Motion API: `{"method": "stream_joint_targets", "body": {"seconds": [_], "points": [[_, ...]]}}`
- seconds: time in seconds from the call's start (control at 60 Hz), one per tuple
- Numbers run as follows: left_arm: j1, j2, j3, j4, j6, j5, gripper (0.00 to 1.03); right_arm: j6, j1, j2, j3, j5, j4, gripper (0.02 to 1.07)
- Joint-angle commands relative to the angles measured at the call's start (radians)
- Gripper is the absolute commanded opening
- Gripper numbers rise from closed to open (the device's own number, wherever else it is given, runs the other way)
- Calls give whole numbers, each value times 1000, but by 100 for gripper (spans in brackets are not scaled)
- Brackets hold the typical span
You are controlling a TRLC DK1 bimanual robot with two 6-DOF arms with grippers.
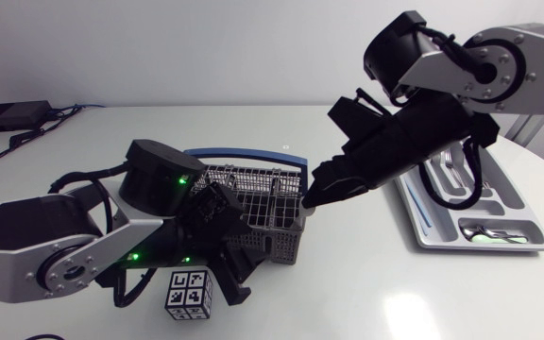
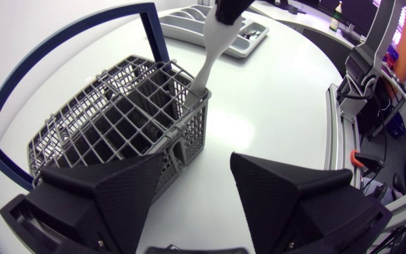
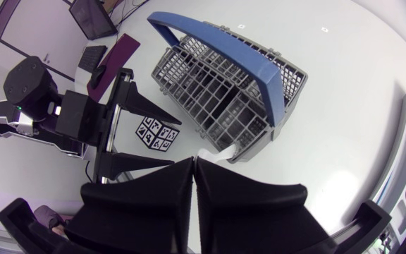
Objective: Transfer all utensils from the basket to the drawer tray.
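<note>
The right claw [image 1: 308, 200] pinches white utensil [image 2: 209, 53] (above basket [image 1: 253, 185] corner).

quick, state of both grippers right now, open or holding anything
left gripper: open, nothing between its fingers
right gripper: shut on the flat white utensil standing in a corner of the grey mesh basket

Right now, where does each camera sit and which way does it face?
Head view: fixed above the table, looking down on basket and drawer tray; left arm and right arm show.
Left wrist view: on the left arm, looking across the basket; its open left hand shows.
Right wrist view: on the right arm, looking down at the basket; its right hand, shut on a white utensil, shows.
Shared: all see the basket.
</note>
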Motion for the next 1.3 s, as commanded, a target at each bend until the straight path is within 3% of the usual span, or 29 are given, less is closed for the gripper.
{"method": "stream_joint_targets", "body": {"seconds": [0.0, 0.317, 0.683, 0.85, 0.9, 1.067, 1.283], "points": [[-5, -16, -32, -4, -16, 7, 67, 1, -15, -31, 52, -17, -42, 8], [-18, -16, -34, 0, -19, 7, 67, 14, -129, -26, 106, -179, -129, 8], [-18, -16, -37, -3, -14, 6, 67, -5, -216, -59, 127, -221, -220, 8], [-11, -25, -32, -21, -10, 6, 67, -91, -285, -88, 132, -86, -318, 8], [-11, -28, -32, -24, -7, 6, 67, -139, -324, -102, 127, 2, -355, 8], [9, -36, -9, -20, -7, 6, 67, -252, -485, -120, 67, 180, -360, 8], [32, -14, 38, 34, -30, -28, 66, -381, -661, -111, -46, 218, -260, 8]]}}
